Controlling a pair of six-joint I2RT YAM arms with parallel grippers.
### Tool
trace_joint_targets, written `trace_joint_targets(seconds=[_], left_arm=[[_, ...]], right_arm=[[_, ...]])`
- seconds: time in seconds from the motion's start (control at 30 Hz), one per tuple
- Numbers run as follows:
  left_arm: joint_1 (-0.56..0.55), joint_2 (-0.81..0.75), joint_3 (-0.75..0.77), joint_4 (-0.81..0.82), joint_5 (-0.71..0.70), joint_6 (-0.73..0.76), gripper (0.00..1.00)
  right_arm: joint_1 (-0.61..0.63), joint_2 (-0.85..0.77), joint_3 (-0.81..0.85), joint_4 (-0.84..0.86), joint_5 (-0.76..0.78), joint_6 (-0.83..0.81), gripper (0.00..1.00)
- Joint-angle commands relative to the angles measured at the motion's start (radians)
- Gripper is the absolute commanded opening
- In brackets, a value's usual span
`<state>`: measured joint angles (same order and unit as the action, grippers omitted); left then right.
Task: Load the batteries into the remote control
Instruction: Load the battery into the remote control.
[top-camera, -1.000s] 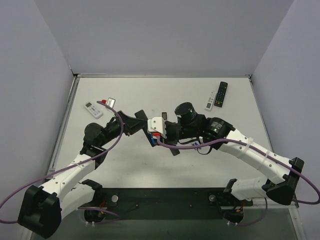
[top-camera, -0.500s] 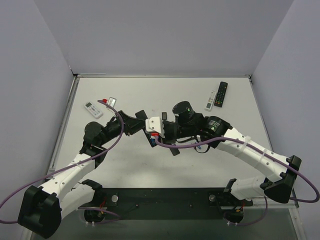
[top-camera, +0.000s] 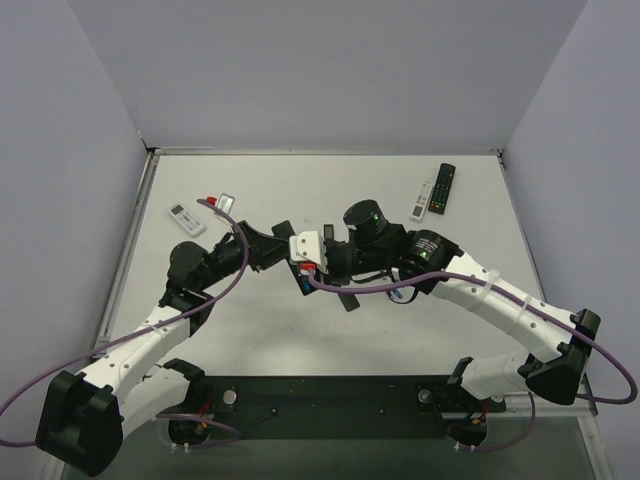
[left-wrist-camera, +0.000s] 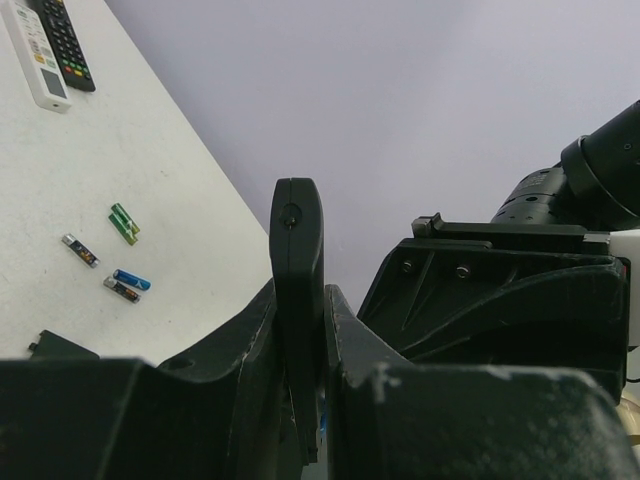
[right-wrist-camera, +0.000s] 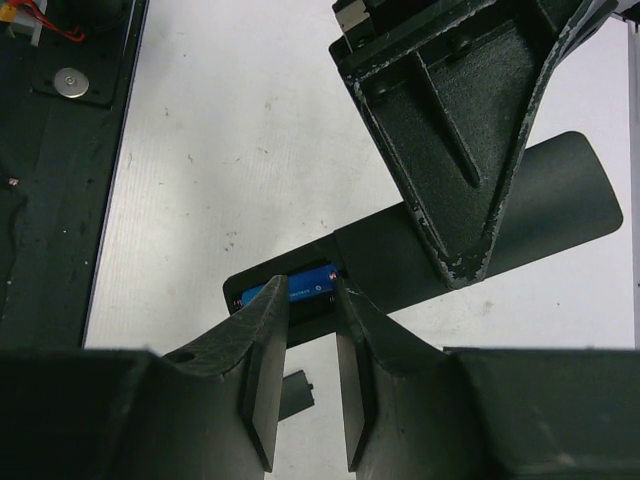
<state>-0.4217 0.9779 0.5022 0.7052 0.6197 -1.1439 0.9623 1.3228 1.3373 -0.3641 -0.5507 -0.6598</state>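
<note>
My left gripper (left-wrist-camera: 300, 340) is shut on a black remote control (left-wrist-camera: 297, 250), seen edge-on between its fingers. In the right wrist view the remote (right-wrist-camera: 560, 195) lies across the frame with its battery bay open, and a blue battery (right-wrist-camera: 312, 283) lies in the bay. My right gripper (right-wrist-camera: 307, 300) is open, its fingertips at the bay on either side of the blue battery's right part. Loose batteries lie on the table: a green pair (left-wrist-camera: 124, 222), a dark one (left-wrist-camera: 80, 250), and a blue one (left-wrist-camera: 133, 280) beside another dark one. In the top view both grippers meet at mid-table (top-camera: 305, 262).
A black battery cover (right-wrist-camera: 296, 392) lies on the table below the remote. A white remote (top-camera: 422, 200) and a black remote (top-camera: 443, 187) lie at the far right. Another white remote (top-camera: 186, 218) and a small white-and-red item (top-camera: 220, 204) lie at the far left.
My right arm has shifted slightly to the left, towards the held remote. The left arm and the remote have barely moved.
</note>
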Motion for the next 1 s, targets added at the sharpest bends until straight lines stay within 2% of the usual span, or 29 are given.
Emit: trace_joint_targets(seconds=[0.0, 0.97], left_arm=[[0.004, 0.001, 0.058, 0.039, 0.012, 0.012, 0.0], [0.004, -0.018, 0.078, 0.059, -0.037, 0.004, 0.0]], right_arm=[[-0.004, 0.013, 0.042, -0.009, -0.055, -0.015, 0.2], [0.0, 0.067, -0.033, -0.055, -0.032, 0.006, 0.06]])
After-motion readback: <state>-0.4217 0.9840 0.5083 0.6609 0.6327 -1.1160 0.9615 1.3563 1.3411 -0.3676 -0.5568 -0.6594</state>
